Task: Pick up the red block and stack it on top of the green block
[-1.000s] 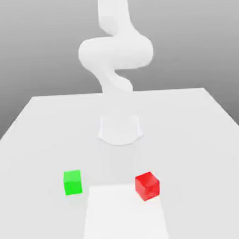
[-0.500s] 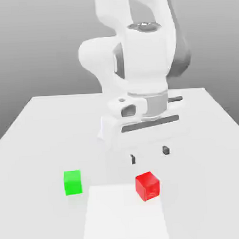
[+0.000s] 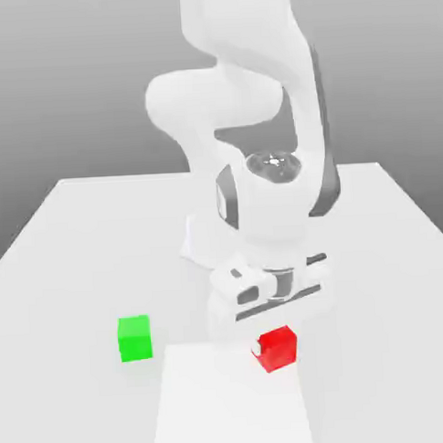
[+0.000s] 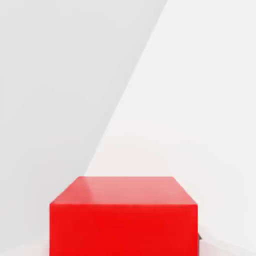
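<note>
red block [image 3: 278, 348] on white table [image 3: 72, 260], gripper [image 3: 273, 343] down over it w/ jaws closed on its sides, green block [image 3: 134, 338] well apart toward exterior view's left of red block, untouched

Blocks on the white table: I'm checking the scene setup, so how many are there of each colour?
Small glossy red cube: 1
Small bright green cube: 1
Total: 2 blocks
</note>
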